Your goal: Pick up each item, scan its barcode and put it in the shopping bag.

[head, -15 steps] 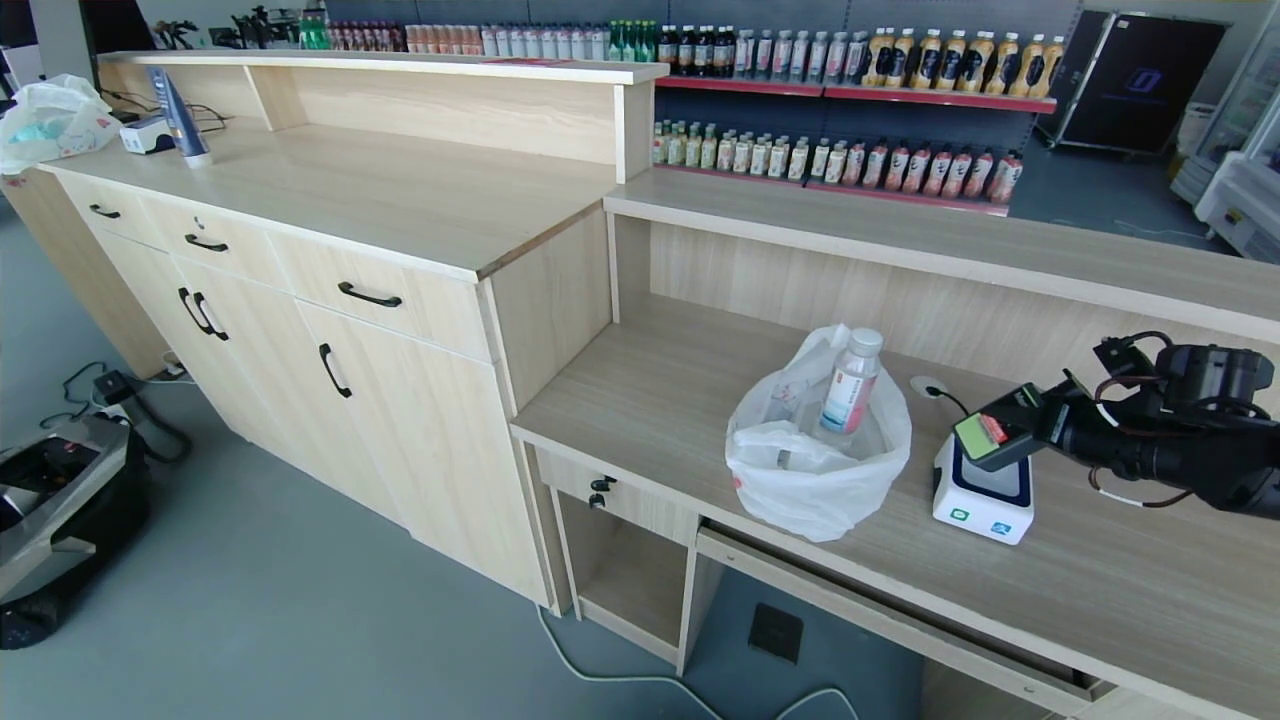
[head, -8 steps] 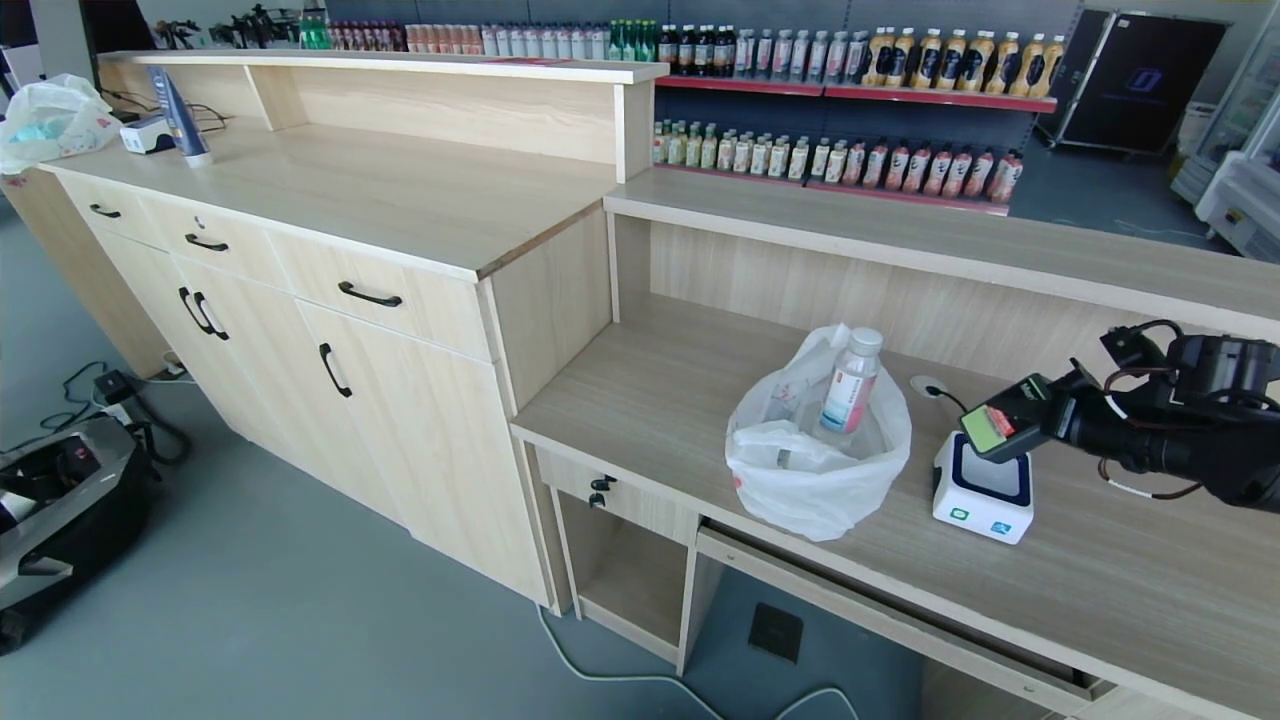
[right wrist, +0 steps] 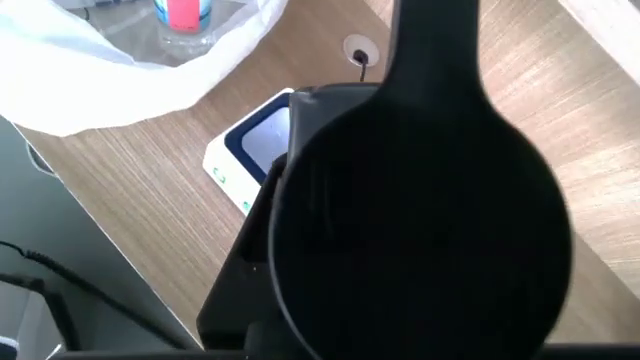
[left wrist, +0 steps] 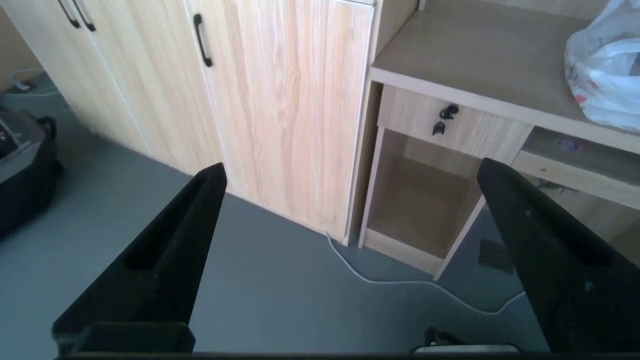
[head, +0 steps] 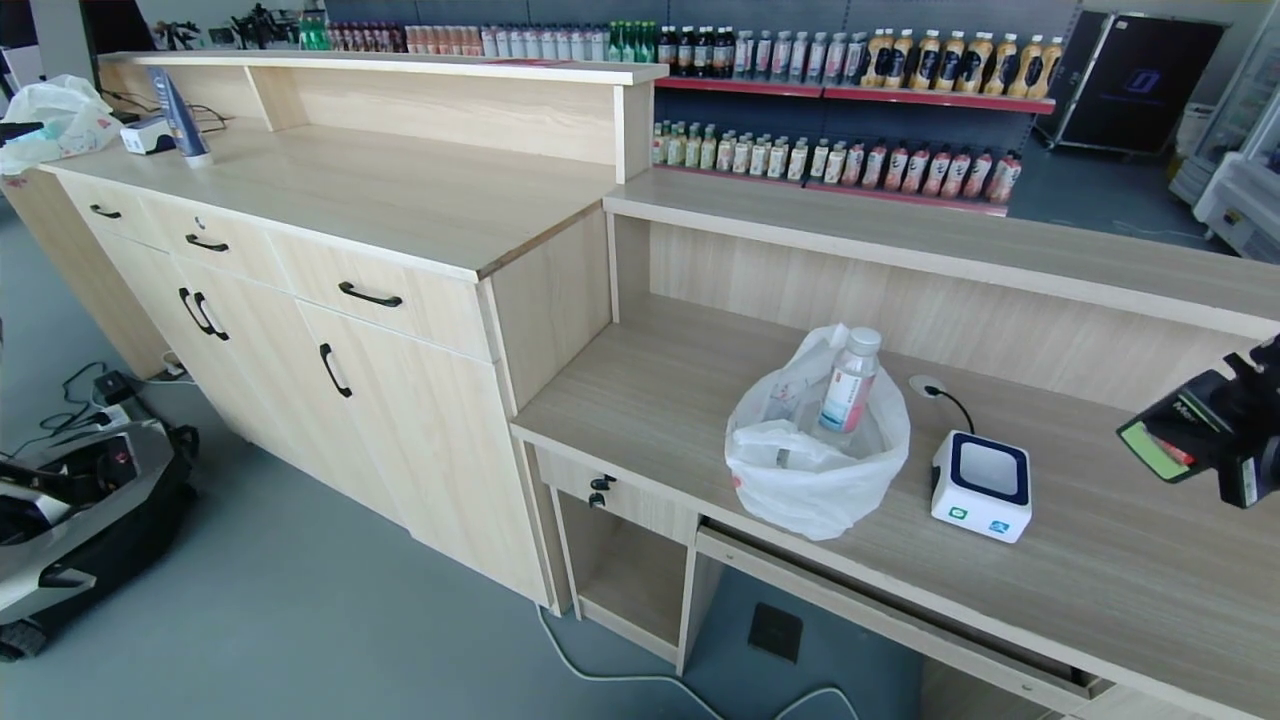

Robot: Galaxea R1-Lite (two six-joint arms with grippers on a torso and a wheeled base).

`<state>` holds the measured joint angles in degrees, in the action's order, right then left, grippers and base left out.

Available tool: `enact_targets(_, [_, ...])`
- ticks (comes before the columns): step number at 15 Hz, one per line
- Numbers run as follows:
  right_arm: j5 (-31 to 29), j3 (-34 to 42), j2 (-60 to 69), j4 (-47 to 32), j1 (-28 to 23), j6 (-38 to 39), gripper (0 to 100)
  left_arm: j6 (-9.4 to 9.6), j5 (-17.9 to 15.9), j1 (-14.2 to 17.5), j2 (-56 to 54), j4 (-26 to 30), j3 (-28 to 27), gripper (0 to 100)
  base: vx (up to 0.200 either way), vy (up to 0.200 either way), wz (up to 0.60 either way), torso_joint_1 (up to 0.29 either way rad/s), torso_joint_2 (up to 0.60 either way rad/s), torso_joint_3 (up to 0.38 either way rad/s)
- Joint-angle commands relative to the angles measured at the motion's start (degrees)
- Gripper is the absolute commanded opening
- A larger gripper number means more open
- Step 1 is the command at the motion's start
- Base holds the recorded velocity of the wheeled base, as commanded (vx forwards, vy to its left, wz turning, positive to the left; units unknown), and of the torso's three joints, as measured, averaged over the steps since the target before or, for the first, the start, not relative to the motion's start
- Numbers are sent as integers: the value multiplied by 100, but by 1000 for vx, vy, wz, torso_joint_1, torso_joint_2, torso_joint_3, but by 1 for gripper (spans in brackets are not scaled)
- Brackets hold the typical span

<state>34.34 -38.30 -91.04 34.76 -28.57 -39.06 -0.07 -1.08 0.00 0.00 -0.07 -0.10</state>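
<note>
A white shopping bag (head: pixel 815 470) stands open on the low counter with a pink-labelled bottle (head: pixel 850 385) upright inside it. To its right sits the white barcode scanner (head: pixel 981 485) with a dark top window. My right gripper (head: pixel 1195 440) hangs over the counter at the far right, well clear of the scanner, shut on a small dark box with a green face (head: pixel 1155 447). In the right wrist view the scanner (right wrist: pixel 250 150), the bag (right wrist: pixel 150 75) and the bottle (right wrist: pixel 182 15) lie beyond a dark shape. My left gripper (left wrist: pixel 350 172) is open over the floor, facing the cabinet.
A raised ledge (head: pixel 930 240) runs behind the low counter (head: pixel 1100 580). The scanner's cable goes to a grommet hole (head: pixel 927 385). A tall cabinet with drawers (head: pixel 370 300) stands on the left. Drink shelves line the back wall.
My right gripper has carried the green-faced box from just above the scanner off to the right. Bag, bottle and scanner have stayed put.
</note>
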Motion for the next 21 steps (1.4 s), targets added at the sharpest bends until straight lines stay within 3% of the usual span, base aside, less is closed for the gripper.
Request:
enact_targets(1, [117,-63,473,295,159,30,0,-1,3,0,0,-1,1,100,0,0,600,2,-7,7])
enact_targets(4, [99,-28,350,919,766,39,0,-1,3,0,0,-1,1,100,0,0,600,1,2,2])
enact_targets(9, [117,-318,-1144,849,1548,443,0,-1,3,0,0,-1,1,100,0,0,120,0,0,0])
enact_targets(15, [134,-547,-2357,937,2075,592,0,-1,-6,0,0,-1,1,100,0,0,0,0,0,0])
enact_targets(21, [134,-1259,-3253,1596,2339,566,0,-1,-6,0,0,-1,1,100,0,0,0,0,0,0])
